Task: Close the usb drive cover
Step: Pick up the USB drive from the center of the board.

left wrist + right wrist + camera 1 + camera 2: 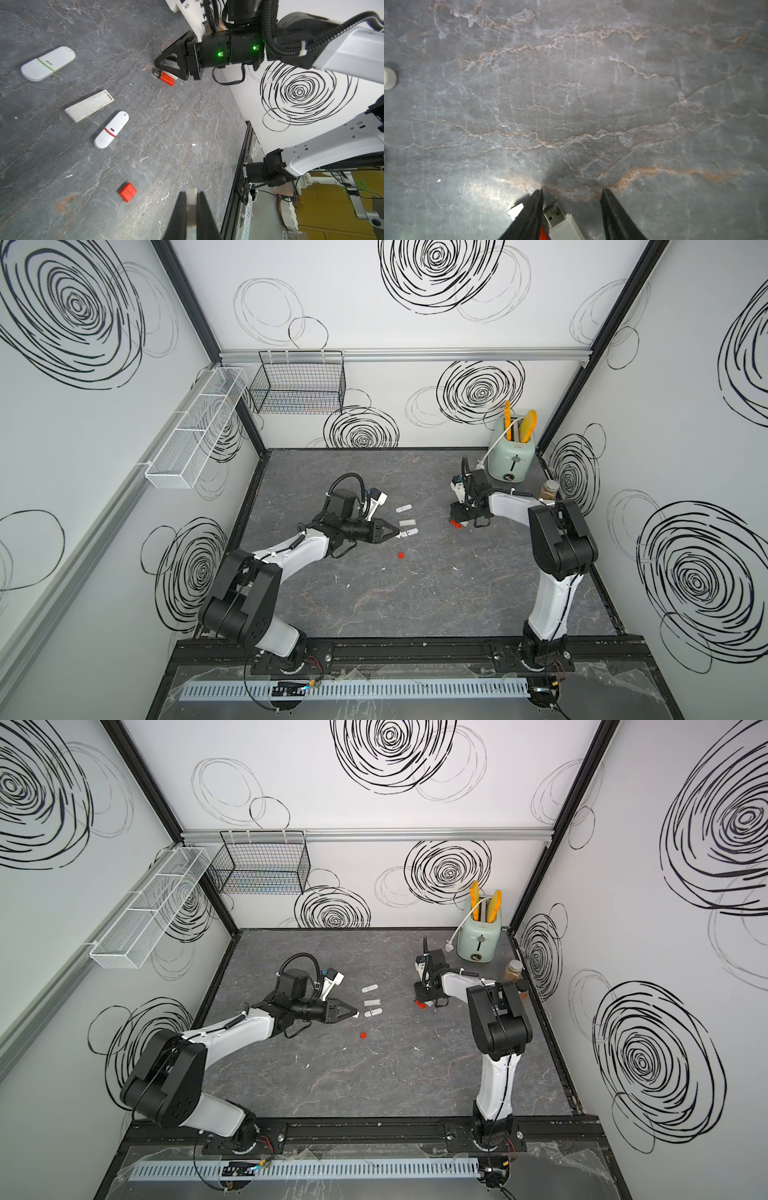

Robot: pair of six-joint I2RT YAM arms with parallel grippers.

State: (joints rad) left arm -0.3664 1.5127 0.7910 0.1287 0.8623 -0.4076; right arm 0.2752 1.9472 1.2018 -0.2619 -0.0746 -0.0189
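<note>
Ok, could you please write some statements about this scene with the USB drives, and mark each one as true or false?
1. The left tool is shut on a small white piece. True.
2. The red cap lies loose on the table, and no tool holds it. True.
3. The right tool has its jaws fully closed. False: the jaws stand apart, and between them lies a drive with its metal plug bare.
4. The toaster has empty slots. False: yellow-orange pieces stick up out of it.
</note>
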